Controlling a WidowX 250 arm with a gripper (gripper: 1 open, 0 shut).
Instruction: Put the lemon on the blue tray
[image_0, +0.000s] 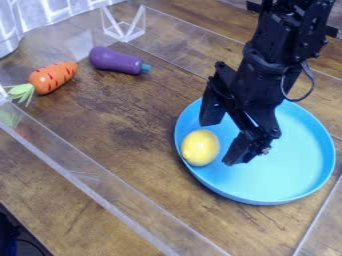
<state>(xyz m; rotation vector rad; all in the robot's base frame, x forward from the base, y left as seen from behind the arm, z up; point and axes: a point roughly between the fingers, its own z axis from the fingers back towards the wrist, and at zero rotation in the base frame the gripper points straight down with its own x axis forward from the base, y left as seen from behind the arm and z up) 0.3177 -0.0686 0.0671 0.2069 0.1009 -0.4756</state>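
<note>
The yellow lemon (199, 147) lies on the left part of the blue tray (297, 165), close to its rim. My black gripper (230, 132) hangs just above and to the right of it, pointing steeply down. Its jaws stand open, one finger (213, 107) above the lemon and the other (245, 148) to its right. Nothing is held between them.
A purple eggplant (116, 61) and an orange carrot (52, 77) lie on the wooden table at the upper left. A clear plastic barrier (94, 165) runs along the front edge, and a clear stand (124, 20) is at the back.
</note>
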